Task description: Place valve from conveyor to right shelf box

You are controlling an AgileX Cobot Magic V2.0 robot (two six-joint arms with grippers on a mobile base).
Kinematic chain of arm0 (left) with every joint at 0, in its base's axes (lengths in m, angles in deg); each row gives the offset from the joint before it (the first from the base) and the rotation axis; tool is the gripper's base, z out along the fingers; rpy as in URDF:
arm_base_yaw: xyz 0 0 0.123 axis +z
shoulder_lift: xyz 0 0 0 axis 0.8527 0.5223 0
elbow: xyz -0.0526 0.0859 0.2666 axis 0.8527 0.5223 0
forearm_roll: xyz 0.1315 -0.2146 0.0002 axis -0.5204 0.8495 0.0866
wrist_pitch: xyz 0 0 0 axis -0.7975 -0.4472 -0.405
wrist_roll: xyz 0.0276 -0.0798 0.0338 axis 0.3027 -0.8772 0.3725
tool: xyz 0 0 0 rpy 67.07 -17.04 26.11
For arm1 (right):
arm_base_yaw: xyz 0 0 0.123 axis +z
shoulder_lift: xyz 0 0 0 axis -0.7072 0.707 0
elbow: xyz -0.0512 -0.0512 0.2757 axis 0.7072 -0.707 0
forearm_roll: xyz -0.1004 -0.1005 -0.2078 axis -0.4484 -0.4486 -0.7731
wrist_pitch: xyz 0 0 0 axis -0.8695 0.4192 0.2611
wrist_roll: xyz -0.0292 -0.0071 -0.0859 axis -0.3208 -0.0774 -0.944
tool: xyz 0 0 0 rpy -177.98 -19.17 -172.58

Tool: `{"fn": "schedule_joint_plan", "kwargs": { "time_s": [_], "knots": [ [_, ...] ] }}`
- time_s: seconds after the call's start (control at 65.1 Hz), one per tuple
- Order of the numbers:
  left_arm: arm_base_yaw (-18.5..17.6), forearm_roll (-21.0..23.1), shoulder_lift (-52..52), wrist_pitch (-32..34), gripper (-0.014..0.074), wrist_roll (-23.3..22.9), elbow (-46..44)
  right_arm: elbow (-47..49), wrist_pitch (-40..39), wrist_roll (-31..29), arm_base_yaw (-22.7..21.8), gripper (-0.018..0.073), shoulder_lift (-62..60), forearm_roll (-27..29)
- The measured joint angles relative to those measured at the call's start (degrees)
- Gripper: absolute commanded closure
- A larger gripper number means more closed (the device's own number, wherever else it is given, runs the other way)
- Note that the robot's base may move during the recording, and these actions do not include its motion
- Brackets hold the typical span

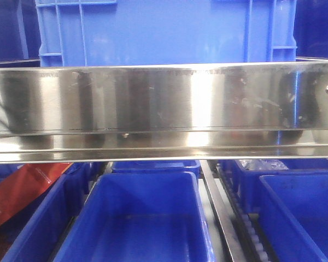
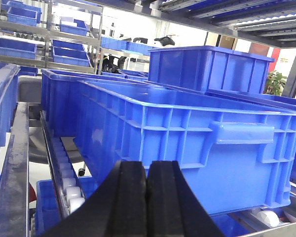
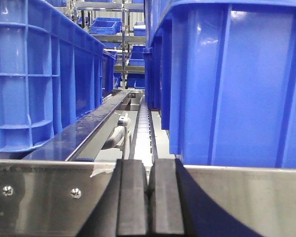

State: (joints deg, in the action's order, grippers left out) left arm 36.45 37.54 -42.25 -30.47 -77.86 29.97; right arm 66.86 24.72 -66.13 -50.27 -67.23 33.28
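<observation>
Ahead of both end effectors, left (image 2: 147, 197) and right (image 3: 149, 197), each pressed together and empty, stand blue boxes (image 2: 197, 148) and steel shelf rails; no valve or conveyor shows, so neither arm reads as nearer.

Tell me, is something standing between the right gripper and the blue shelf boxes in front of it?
Yes. The closed right gripper sits low behind a steel shelf rail, which crosses the view before the blue boxes. No valve and no conveyor shows in any view.

The counter is a steel roller-track shelf (image 2: 12, 163); blue plastic crates (image 2: 197, 148) rest directly on its white roller strips (image 2: 66, 175), set side by side, with steel rails (image 3: 84, 131) between lanes.
</observation>
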Motion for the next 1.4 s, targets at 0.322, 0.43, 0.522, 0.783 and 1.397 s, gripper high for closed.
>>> {"fn": "schedule_joint_plan", "kwargs": {
  "time_s": [0.322, 0.43, 0.522, 0.783, 1.397],
  "knots": [
    [0.3, 0.0, 0.0, -0.2, 0.0707, 0.0, 0.1, 0.0, 0.0, 0.0, 0.0, 0.0727, 0.0, 0.0],
    [2.5, -1.0, -0.4, -0.2, 0.0707, -0.1, 1.4, 0.0, 0.0, 0.0, 0.0, 0.0727, 0.0, 0.0],
    [6.4, -6.4, -1.9, -0.1, 0.0707, -2.5, 4.0, 0.0, 0.0, 0.0, 0.0, 0.0727, 0.0, 0.0],
    [17.9, -15.5, -11.2, 1.0, 0.0707, -7.6, 14.6, 0.0, 0.0, 0.0, 0.0, 0.0727, 0.0, 0.0],
    [21.1, -15.9, -18.9, 1.5, 0.0707, -7.8, 21.7, 0.0, 0.0, 0.0, 0.0, 0.0727, -0.1, 0.0]
  ]
}}
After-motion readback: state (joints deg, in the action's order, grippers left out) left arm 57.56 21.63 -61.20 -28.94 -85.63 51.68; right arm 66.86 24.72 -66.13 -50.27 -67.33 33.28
